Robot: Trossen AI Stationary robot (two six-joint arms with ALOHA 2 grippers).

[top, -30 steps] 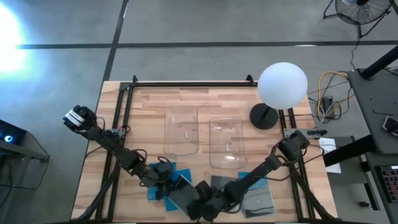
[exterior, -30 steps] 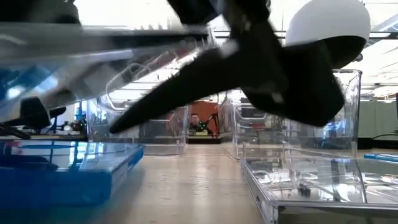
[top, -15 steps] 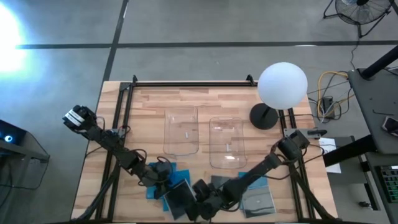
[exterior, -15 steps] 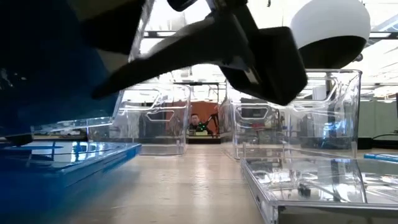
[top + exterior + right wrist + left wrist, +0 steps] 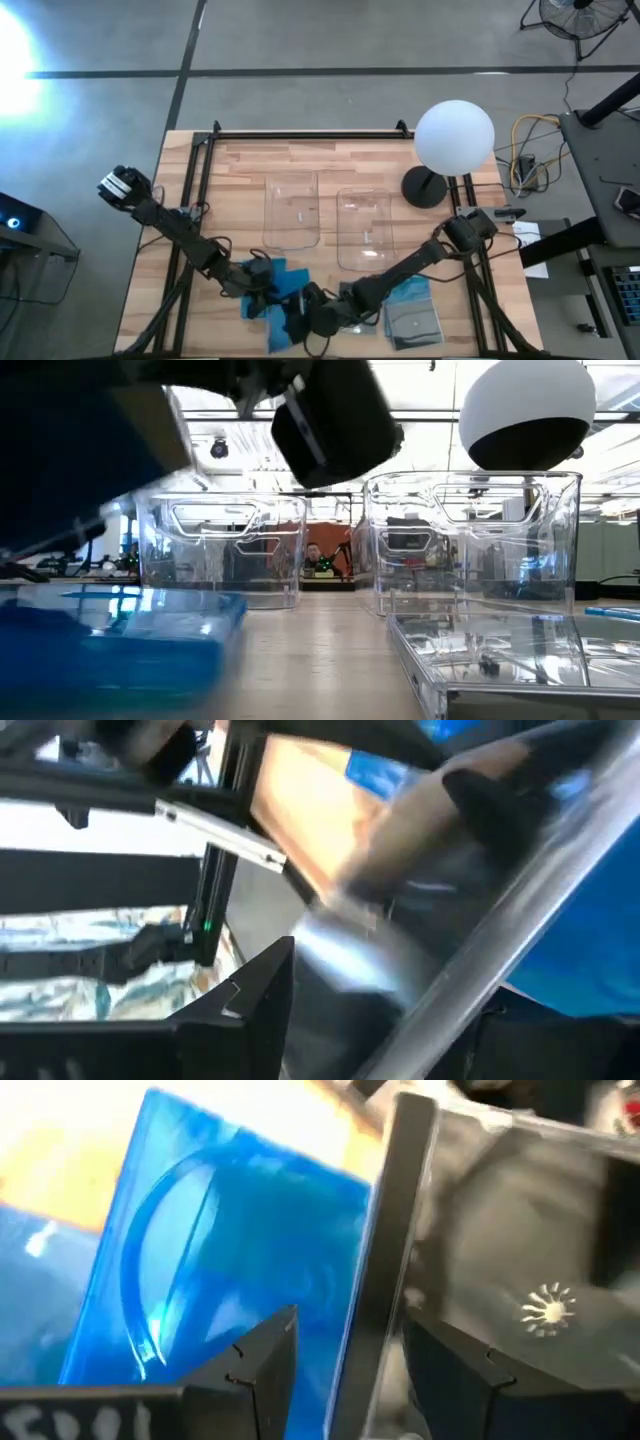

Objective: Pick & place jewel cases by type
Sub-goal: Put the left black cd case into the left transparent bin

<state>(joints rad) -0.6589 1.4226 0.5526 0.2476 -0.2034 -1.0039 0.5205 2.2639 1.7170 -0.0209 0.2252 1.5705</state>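
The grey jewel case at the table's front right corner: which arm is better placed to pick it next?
Probably right: the grey jewel case lies on that arm's side, and the right gripper is nearer it than the left gripper.

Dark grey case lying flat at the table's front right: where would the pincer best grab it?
Its thin rim: the dark grey case lies flat on the table, so nothing else can be pinched. Probably come from above at its front edge, away from the pale blue case by its far edge. The right pincer is nearest.
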